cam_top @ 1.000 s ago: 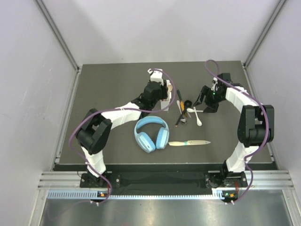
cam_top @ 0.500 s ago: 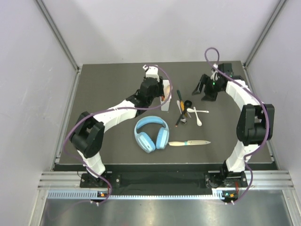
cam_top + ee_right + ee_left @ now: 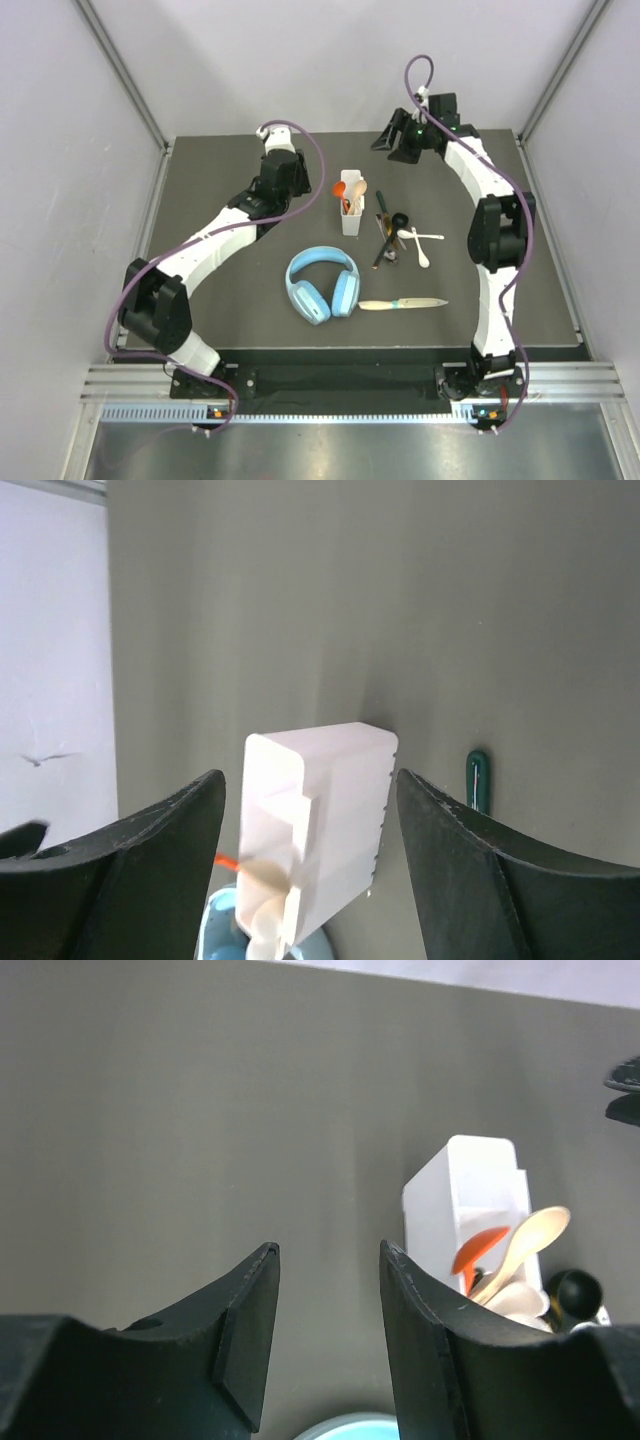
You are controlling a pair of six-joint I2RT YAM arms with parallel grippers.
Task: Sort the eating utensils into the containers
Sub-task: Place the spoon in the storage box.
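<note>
**Both jaws empty, clear of the caddy**

On left gripper: jaws part-open with nothing between them, over open bench, left of the white caddy and well apart from it. On right gripper: jaws spread wide, holding nothing, up near the far bench edge, behind and right of the caddy.

Caddy upright, mid-bench, a bit toward the far side. Inside: orange-red spoon and pale spoons, bowls up, poking above the rim. Cannot tell which compartment.

Loose just right of the caddy, bunched and overlapping: green-handled utensil, black scoop spoon, white plastic spoons. Wooden-handled knife flat on the bench nearer the arm bases, apart from the bunch, just right of the light-blue headphones.

Room to move:
- Left third of the bench open out to the rail at its edge.
- Strip along the far edge open.
- Right side open from the white spoons to the bench edge.

Tight spots:
- Narrow gap between the caddy wall and the utensil bunch.
- Headphones close in front of the caddy.
</note>
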